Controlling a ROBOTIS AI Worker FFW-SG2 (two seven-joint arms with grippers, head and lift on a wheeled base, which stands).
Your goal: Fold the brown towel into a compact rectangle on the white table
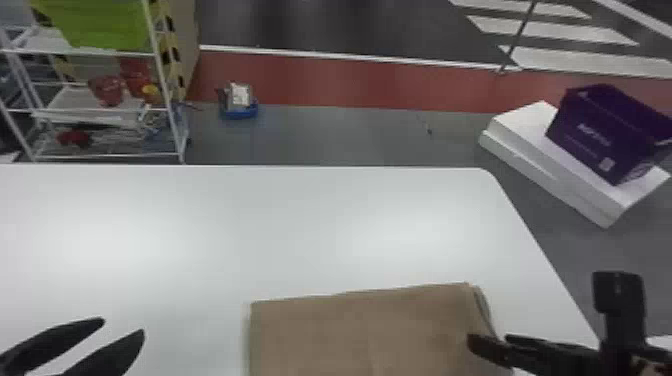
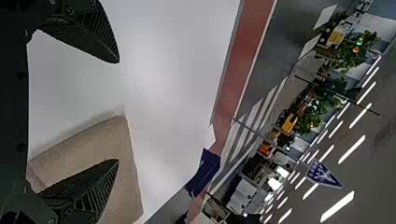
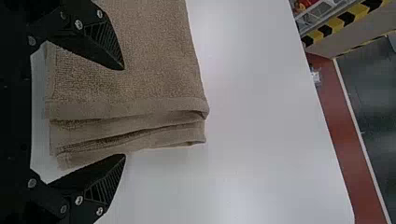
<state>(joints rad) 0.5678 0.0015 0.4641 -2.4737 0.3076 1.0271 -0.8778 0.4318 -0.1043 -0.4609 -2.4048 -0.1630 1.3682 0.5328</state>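
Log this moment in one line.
towel: folded, layered, on white table | left hand: open, left of towel | right hand: open, at towel's layered edge | grip: none

The folded brown towel (image 1: pixel 360 332) is lying on the near part of the white bench (image 1: pixel 250 225), right of centre, layers showing along its right edge. The left gripper (image 1: pixel 123 326) is hanging to its left, jaws parted, and the right gripper (image 1: pixel 489 340) is hanging at the towel's right edge. Beyond the bench, a white rack (image 1: pixel 95 119) is standing far left, holding a green bin (image 1: pixel 100 22) and red containers (image 1: pixel 106 90). Far right, a purple box (image 1: pixel 600 135) is sitting on a white box (image 1: pixel 550 172).
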